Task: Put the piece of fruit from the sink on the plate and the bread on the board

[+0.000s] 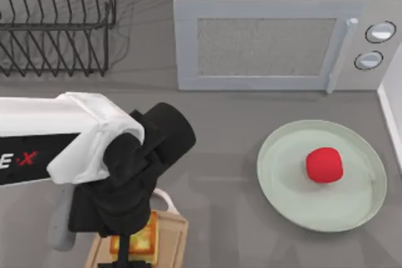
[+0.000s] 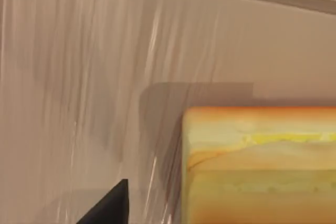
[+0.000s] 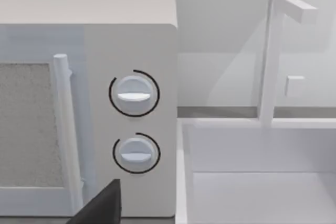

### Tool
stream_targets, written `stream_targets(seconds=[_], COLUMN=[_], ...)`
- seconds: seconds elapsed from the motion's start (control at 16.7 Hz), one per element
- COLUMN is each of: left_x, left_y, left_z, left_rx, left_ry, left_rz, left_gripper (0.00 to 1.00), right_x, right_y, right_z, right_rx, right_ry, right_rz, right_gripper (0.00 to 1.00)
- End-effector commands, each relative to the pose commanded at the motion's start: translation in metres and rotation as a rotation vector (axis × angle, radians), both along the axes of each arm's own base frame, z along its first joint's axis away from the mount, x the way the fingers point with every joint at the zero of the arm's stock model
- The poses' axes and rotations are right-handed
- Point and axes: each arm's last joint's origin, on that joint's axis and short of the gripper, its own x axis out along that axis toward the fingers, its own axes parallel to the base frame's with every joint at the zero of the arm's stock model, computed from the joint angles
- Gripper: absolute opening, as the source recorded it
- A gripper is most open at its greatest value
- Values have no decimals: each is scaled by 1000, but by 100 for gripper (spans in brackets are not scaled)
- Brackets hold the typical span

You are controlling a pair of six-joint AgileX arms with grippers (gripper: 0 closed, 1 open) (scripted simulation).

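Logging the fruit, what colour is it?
Bright red fruit; clearest in the top view, on the plate.

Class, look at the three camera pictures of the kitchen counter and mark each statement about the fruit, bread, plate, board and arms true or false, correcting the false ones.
1. The small bright red fruit lies on the large round pale green plate. True.
2. The golden-brown toasted bread chunk is on the plate. False: it is over the light wooden cutting board, under the left tool.
3. The plate is at the top view's right side. True.
4. The black wire dish rack stands in front of the plate. False: it is at the back left, beside the white microwave.
5. The right wrist view faces the white microwave and the white sink. True.
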Motion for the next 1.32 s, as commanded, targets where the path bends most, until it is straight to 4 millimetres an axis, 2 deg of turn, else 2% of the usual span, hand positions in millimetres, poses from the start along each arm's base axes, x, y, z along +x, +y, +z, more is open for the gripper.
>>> stream_targets(seconds=[0.3,0.54,0.78,0.96,1.14,1.32], left_x=[1,2,-5,-19,-38,-57], left_y=[1,19,54,87,118,143], left_z=[2,17,35,43,42,34], left_rx=[-8,-81,-149,-128,9,260], left_ry=[-9,-106,-301,-506,-730,-931], left_rz=[-6,-98,-308,-543,-819,-1054], left_gripper=[100,100,100,100,100,100], right_x=[0,0,0,0,0,0], right_y=[0,0,0,0,0,0], right_z=[0,0,0,0,0,0], right_rx=[0,0,0,0,0,0], right_ry=[0,0,0,0,0,0], right_rz=[0,0,0,0,0,0], right_gripper=[100,100,100,100,100,100])
